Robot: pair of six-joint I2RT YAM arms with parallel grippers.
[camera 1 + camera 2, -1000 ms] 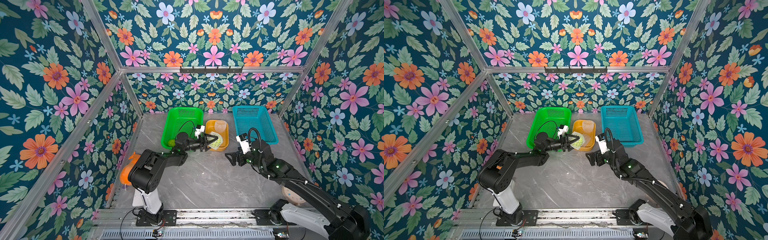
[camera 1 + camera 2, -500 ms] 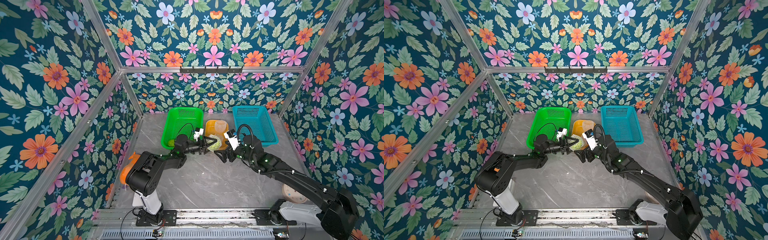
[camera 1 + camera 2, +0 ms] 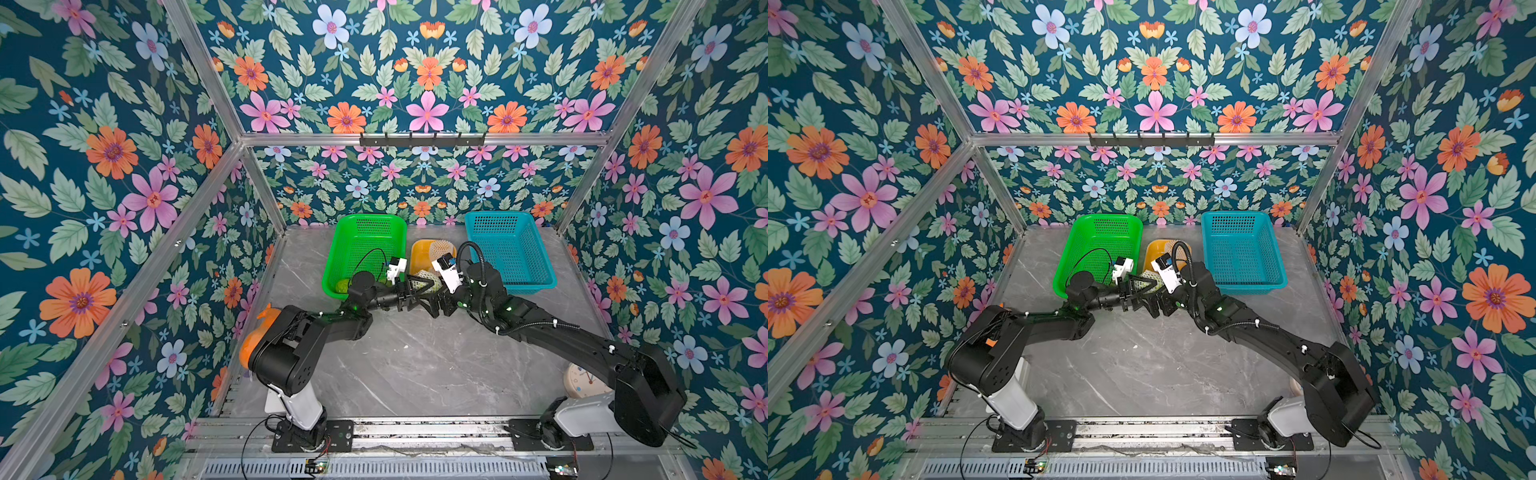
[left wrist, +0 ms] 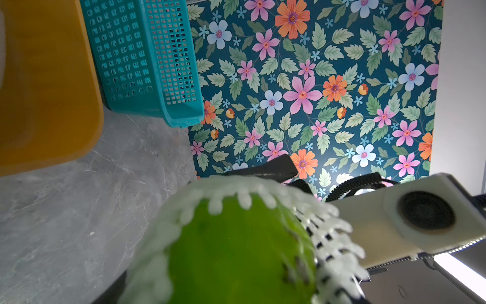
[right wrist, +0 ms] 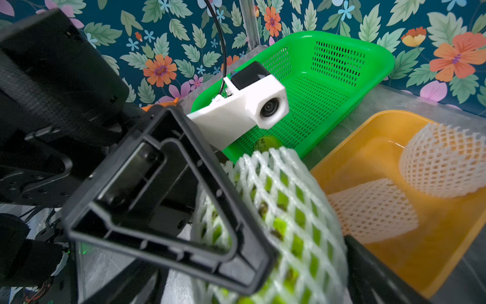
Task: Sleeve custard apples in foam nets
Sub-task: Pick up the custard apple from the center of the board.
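Left gripper (image 3: pixel 417 289) clamps bumpy green custard apple (image 4: pixel 236 252); right gripper (image 3: pixel 436 300) open, 4 o'clock.
Closing, you may drag its white foam net (image 5: pixel 297 200) off.

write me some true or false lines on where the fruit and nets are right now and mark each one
1. The left gripper holds a custard apple partly covered by a foam net. True.
2. Two unused nets lie in the blue basket. False: the spare foam nets lie in the yellow tray.
3. A bare custard apple lies in the green basket. True.
4. The right jaws are shut on a net. False: the right gripper is open.
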